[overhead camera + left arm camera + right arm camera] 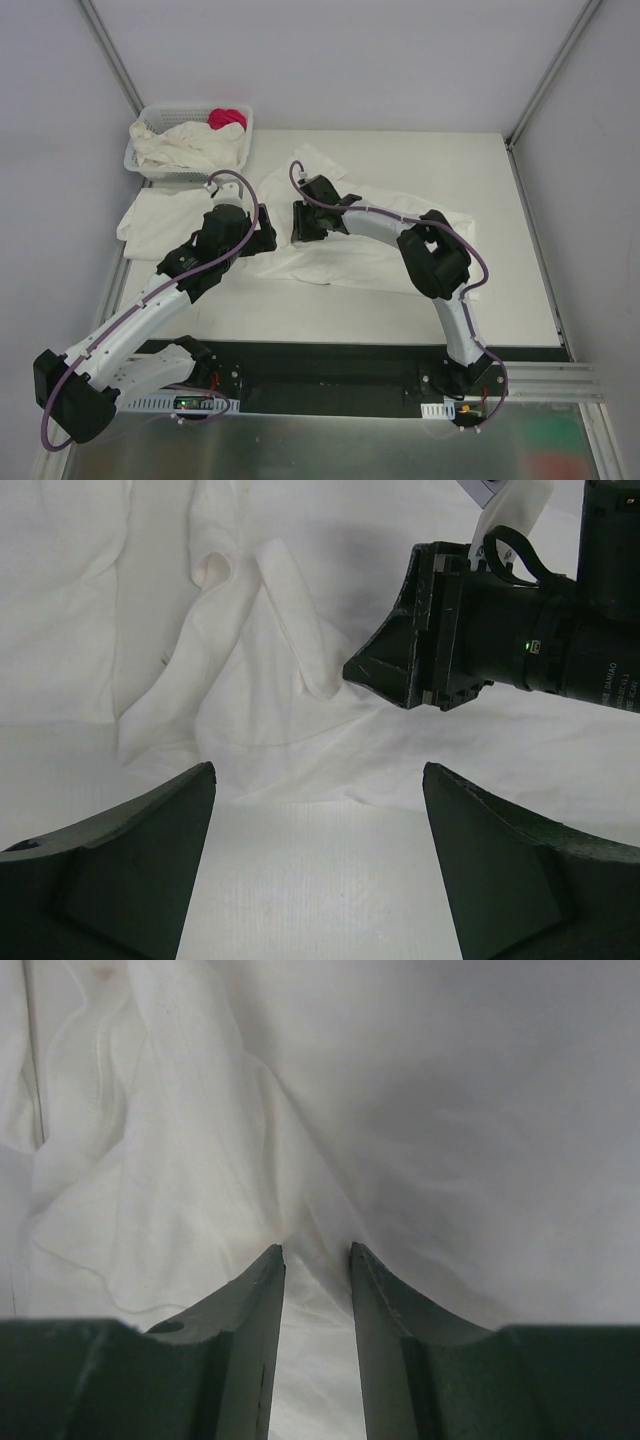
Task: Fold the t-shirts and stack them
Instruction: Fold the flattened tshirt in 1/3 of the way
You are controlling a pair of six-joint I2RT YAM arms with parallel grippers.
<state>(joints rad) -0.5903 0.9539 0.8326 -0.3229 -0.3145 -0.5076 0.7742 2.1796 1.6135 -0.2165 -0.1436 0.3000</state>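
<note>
A white t-shirt (pixel 372 258) lies crumpled across the middle of the table (pixel 350 315). My right gripper (pixel 298 228) is down at its left end, and the right wrist view shows the gripper (pixel 316 1248) closing on a raised fold of the t-shirt (pixel 200 1160), with creases running into the tips. My left gripper (pixel 266 240) hovers just left of it, open. In the left wrist view that gripper (pixel 318 770) has only bare table between its fingers, with the t-shirt's edge (pixel 250 670) just beyond and the right gripper (pixel 430 640) at upper right.
Another white t-shirt (pixel 158 215) lies flat at the table's left side. A white lattice basket (pixel 140 165) at the back left holds more crumpled t-shirts (pixel 190 145) and a pink-red cloth (pixel 227 117). Side walls stand close on both sides.
</note>
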